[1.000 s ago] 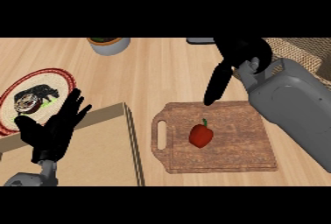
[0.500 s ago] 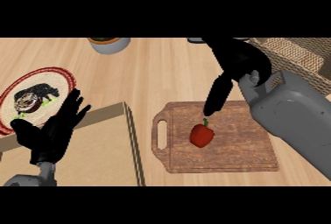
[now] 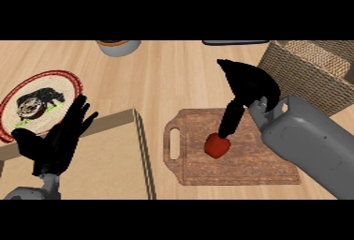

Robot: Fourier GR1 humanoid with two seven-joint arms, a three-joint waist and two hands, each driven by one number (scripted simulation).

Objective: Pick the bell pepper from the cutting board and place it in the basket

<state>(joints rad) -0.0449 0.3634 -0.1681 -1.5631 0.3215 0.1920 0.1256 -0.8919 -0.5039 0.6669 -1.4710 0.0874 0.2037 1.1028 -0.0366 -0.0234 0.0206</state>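
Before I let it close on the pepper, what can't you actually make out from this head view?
- Whether the right hand touches the bell pepper: its thumb overlaps the pepper's top.
- The basket interior: cut off by the right edge.
- The bowl at the top edge: only its lower rim shows.
- The cutting board right side: covered by the forearm.

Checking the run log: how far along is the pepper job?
Done: nothing moved yet; the bell pepper lies on the cutting board. In hand: the right hand reaches down, fingers straight, thumb tip at the pepper's top, no grasp. Left: grasp, lift, carry to the basket. The left hand rests open at the view's left.
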